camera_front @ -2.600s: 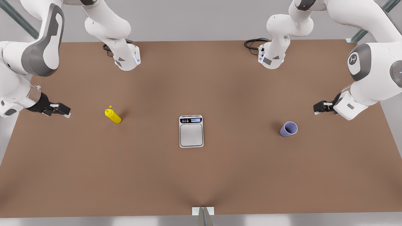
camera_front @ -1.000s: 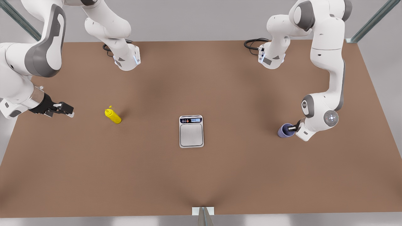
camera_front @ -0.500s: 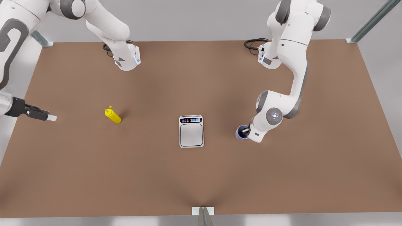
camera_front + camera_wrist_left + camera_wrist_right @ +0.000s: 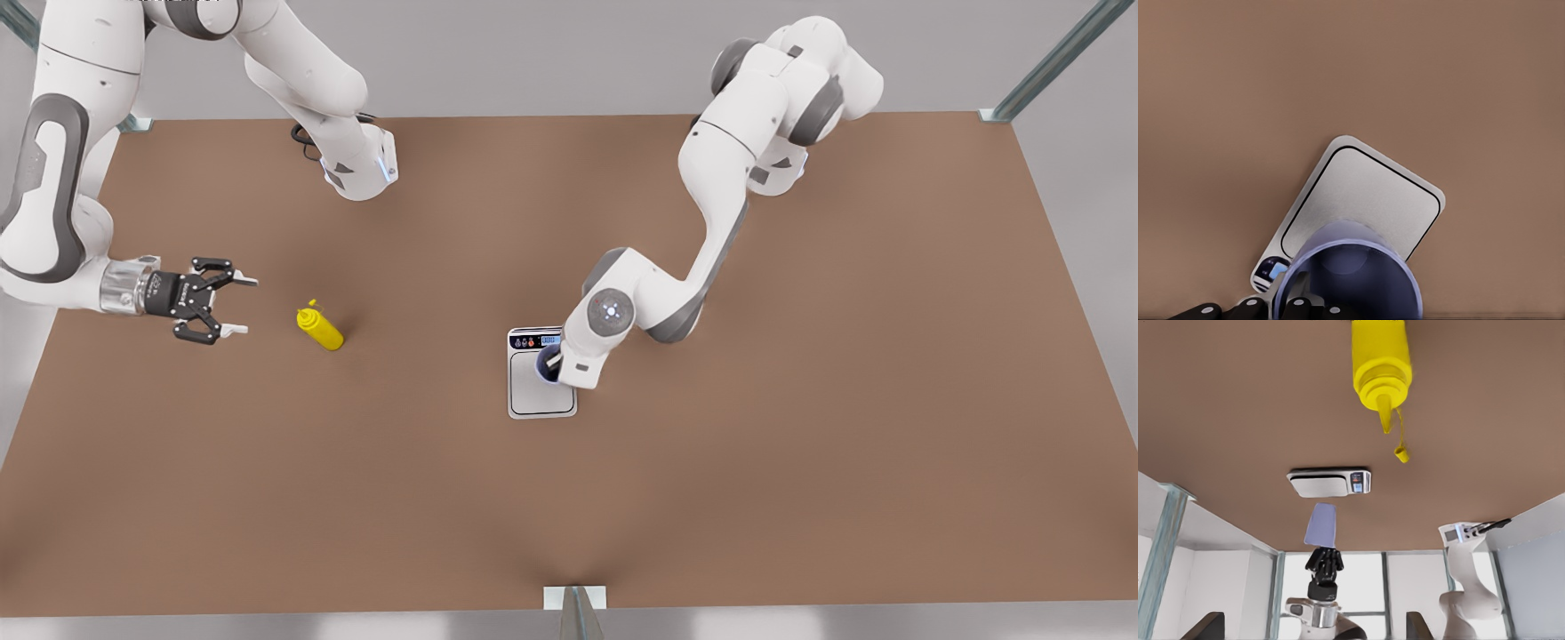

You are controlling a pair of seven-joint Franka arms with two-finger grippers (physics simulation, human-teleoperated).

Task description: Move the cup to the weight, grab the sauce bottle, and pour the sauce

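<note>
L gripper (image 4: 553,363) fingers clamped on cup (image 4: 1350,277) over weight (image 4: 1361,200); R gripper (image 4: 233,306) fingers apart nr sauce bottle (image 4: 320,327).

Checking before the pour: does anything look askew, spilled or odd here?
Nothing spilled or tipped. The sauce bottle stands upright, its tethered cap off the nozzle. The left gripper holds the cup upright above the weight; the right gripper waits open near the bottle.

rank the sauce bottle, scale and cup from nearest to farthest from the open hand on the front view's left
From the right hand, open on the front view's left:
1. Sauce bottle, just beside it, toward the middle.
2. Scale, at the table's centre.
3. Cup, held over the scale by the left hand; too close to the scale to rank firmly.
</note>
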